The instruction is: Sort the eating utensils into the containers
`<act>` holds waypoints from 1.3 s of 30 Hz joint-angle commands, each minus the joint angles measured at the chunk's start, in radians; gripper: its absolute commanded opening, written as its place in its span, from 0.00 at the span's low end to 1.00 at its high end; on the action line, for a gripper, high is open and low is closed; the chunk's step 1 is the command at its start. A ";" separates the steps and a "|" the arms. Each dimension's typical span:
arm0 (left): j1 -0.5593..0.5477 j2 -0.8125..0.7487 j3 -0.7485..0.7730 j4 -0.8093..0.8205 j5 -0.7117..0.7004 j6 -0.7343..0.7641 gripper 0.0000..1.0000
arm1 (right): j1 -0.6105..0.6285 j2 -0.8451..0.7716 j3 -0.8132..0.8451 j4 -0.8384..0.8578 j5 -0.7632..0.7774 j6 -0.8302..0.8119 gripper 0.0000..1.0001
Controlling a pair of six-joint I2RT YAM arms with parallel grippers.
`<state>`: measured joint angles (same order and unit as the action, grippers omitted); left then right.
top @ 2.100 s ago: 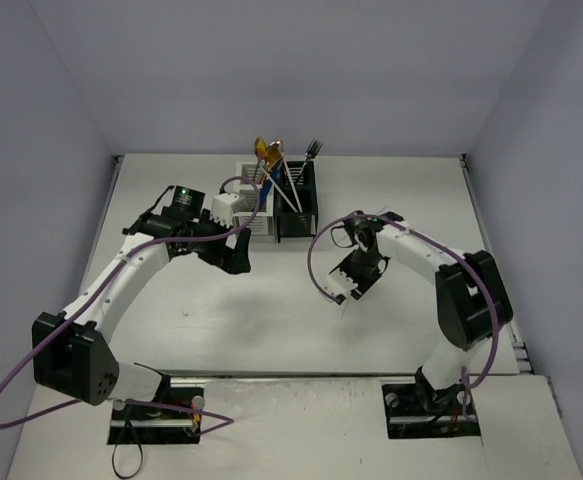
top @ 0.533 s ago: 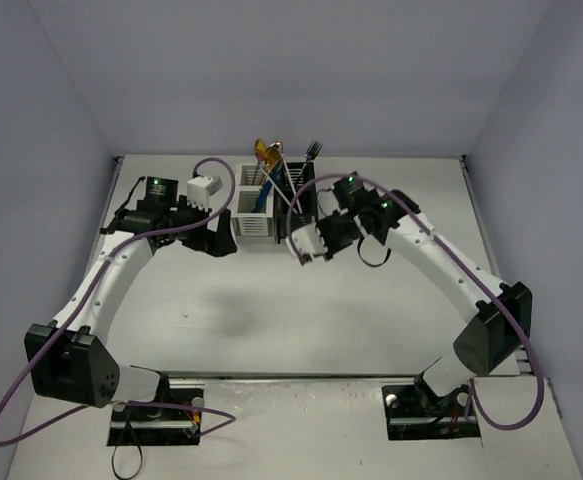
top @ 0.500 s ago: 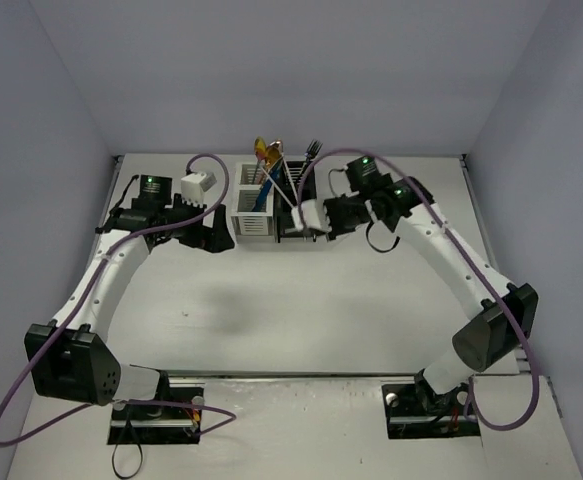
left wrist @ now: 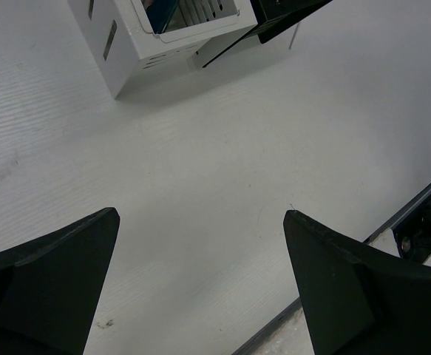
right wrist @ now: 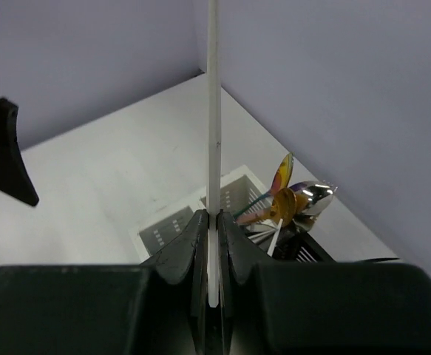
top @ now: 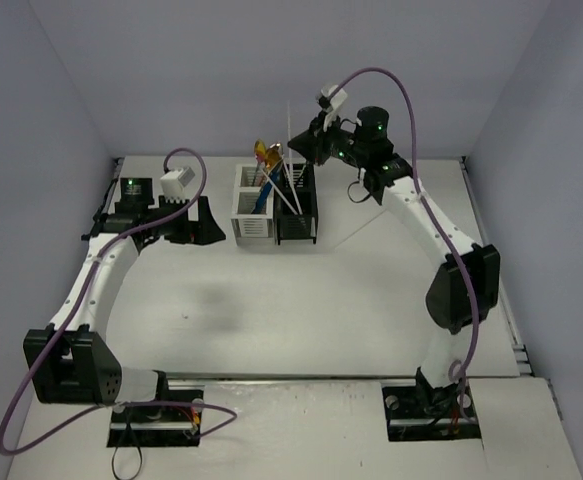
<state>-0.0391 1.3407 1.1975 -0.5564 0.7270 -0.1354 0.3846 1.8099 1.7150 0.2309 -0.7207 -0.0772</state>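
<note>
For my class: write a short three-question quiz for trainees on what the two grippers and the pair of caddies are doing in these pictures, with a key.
1. True or false: the left gripper is shut on a fork.
2. What does the right gripper hold? A) a gold spoon B) a white stick C) a blue knife
3. Which stands nearer the left gripper, the white caddy or the black caddy?
Key: 1 false, it is open and empty. 2 B. 3 the white caddy.
</note>
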 commanded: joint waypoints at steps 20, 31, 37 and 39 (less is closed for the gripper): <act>0.033 0.011 -0.012 0.084 0.066 0.022 0.94 | 0.000 0.051 -0.201 0.387 0.017 0.070 0.00; 0.033 0.012 0.008 0.071 0.062 0.032 0.94 | -0.035 -0.001 -0.281 0.302 -0.022 -0.049 0.37; 0.033 0.003 0.011 0.056 0.058 0.051 0.94 | -0.151 -0.069 -0.237 0.184 -0.063 -0.121 0.35; 0.033 0.007 0.007 0.060 0.056 0.044 0.94 | -0.205 -0.091 -0.243 0.158 -0.002 -0.113 0.29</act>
<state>-0.0116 1.3651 1.1667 -0.5335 0.7624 -0.1102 0.2841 1.8360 1.4269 0.4095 -0.7478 -0.1456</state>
